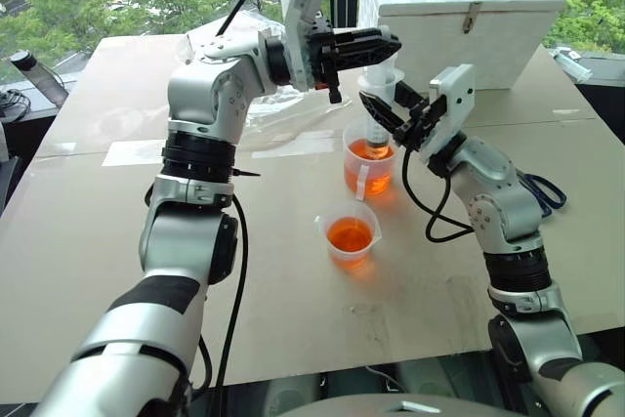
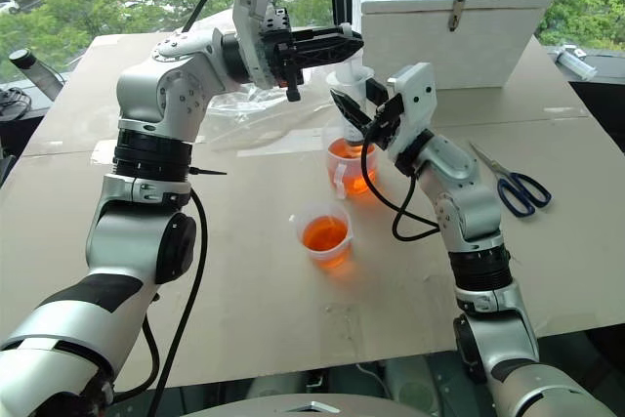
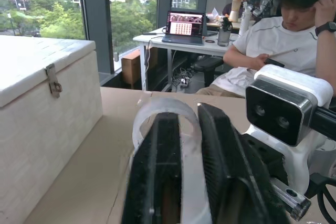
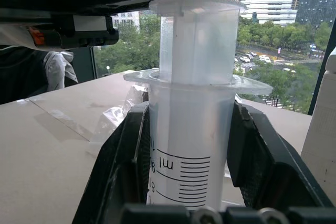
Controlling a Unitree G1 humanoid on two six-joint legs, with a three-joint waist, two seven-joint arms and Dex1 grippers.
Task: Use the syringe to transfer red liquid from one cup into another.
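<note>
My right gripper [image 1: 383,109] is clamped on the syringe [image 4: 193,129] barrel; left gripper [image 1: 376,46] is at the plunger, grip unclear. I'd keep the tip submerged and draw slowly.

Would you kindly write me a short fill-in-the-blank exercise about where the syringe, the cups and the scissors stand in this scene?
1. The right gripper is clamped on the barrel of the ____.
2. The syringe stands upright with its tip in the ____ of the two cups.
3. The liquid in the smaller cup is orange-____.
4. The blue-handled ____ lie on the table beside the right arm.

Missing words: syringe; taller; red; scissors
</note>
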